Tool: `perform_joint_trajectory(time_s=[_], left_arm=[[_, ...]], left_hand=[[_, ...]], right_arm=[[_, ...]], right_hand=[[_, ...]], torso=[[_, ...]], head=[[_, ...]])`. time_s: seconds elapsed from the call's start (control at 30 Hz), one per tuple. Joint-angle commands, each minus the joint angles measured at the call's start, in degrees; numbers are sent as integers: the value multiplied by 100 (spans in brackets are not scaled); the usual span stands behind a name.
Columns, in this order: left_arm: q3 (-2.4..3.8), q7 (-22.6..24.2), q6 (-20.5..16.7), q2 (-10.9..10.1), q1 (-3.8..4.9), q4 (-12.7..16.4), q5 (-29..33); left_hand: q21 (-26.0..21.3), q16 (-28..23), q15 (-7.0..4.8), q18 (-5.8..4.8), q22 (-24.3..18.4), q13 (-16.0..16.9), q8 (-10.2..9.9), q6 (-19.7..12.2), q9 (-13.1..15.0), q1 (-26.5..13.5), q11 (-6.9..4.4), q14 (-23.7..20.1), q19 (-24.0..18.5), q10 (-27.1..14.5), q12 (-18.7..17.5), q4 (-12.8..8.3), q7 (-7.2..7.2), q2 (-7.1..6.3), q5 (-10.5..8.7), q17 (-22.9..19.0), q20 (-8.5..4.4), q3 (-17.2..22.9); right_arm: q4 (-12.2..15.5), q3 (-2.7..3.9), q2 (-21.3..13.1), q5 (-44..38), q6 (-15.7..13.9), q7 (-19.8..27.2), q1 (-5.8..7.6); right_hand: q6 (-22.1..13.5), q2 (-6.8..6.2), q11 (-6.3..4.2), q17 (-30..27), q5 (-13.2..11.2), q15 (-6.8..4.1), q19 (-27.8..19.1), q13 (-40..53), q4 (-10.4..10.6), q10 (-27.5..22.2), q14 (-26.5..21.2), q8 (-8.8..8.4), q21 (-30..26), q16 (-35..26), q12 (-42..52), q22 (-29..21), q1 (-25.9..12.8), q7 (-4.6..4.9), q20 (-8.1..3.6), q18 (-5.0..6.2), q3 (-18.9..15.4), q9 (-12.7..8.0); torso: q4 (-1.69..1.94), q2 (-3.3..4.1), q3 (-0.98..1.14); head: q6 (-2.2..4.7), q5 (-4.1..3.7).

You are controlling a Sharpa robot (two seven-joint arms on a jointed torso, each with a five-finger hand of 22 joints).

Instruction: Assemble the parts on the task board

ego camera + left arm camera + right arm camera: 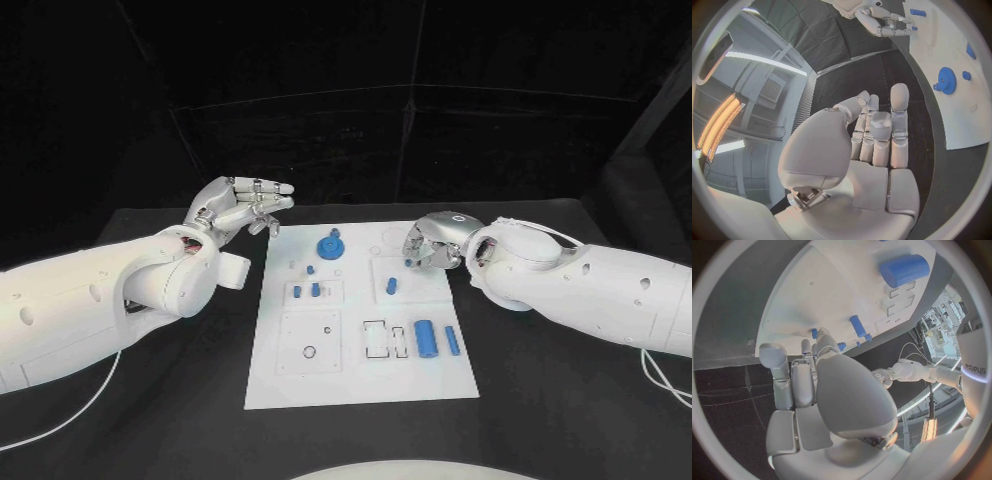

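The white task board (pixel 361 345) lies in the middle of the black table. On its far part sits a blue gear (pixel 332 246), with small blue pegs (pixel 306 290) nearer me and another peg (pixel 392 286) to their right. A thick blue cylinder (pixel 426 336) and a thinner one (pixel 451 341) lie at the near right. My left hand (pixel 242 208) hovers off the board's far left corner, fingers apart, holding nothing. My right hand (pixel 433 243) hangs over the far right part, fingers (pixel 817 347) pointing down at the board, nothing in them. The gear (pixel 946 80) shows past my left palm (pixel 873 150).
Black table surface (pixel 548 420) surrounds the board on all sides. My two white forearms (pixel 101 300) reach in low along the board's left and right edges. Several empty cut-outs (pixel 378 338) sit in the board's near half.
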Motion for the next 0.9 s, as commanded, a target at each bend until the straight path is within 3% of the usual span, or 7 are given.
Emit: perform_joint_trajectory(time_s=[0.03,0.23,0.47,0.9], left_arm=[[4,251,57,3,5,4,325],[1,228,99,8,4,-8,341],[0,200,134,8,3,-13,344],[-2,176,180,12,2,-24,345]], left_hand=[[-62,-39,9,90,-27,11,37,26,-7,-18,-2,-58,-57,-60,27,-4,10,56,11,-21,-11,-46],[-105,-54,13,95,-58,19,39,20,-10,-20,2,-75,-77,-83,42,-3,13,60,11,-47,-8,-55],[-149,-70,17,101,-89,28,42,14,-14,-15,6,-95,-97,-109,60,-6,15,65,11,-75,-6,-62],[-174,-79,19,104,-107,35,43,8,-16,-12,9,-107,-109,-125,72,-8,18,67,11,-92,-4,-67]], right_arm=[[-28,1,31,-184,152,-56,1],[-82,0,95,-187,228,-52,-8],[-105,-1,137,-188,345,-46,-35],[-131,-1,191,-236,452,-132,-97]], right_hand=[[-32,-25,31,-12,-28,30,-1,-20,10,4,241,-29,-5,-24,-31,1,7,25,60,54,47,-1],[36,21,28,-6,-12,31,8,-97,15,74,241,-38,4,-18,-35,13,50,29,69,55,151,12],[222,77,-12,10,-220,-4,35,-243,2,269,245,-35,41,0,-39,63,175,4,47,51,440,25],[473,31,-82,38,-229,-66,92,-387,-42,552,256,-26,117,33,-54,169,214,-52,-8,36,803,34]], torso=[[-6,2,0],[0,4,0],[-3,-2,1],[-3,1,-1]], head=[[-12,12],[-26,14],[-42,19],[-74,27]])
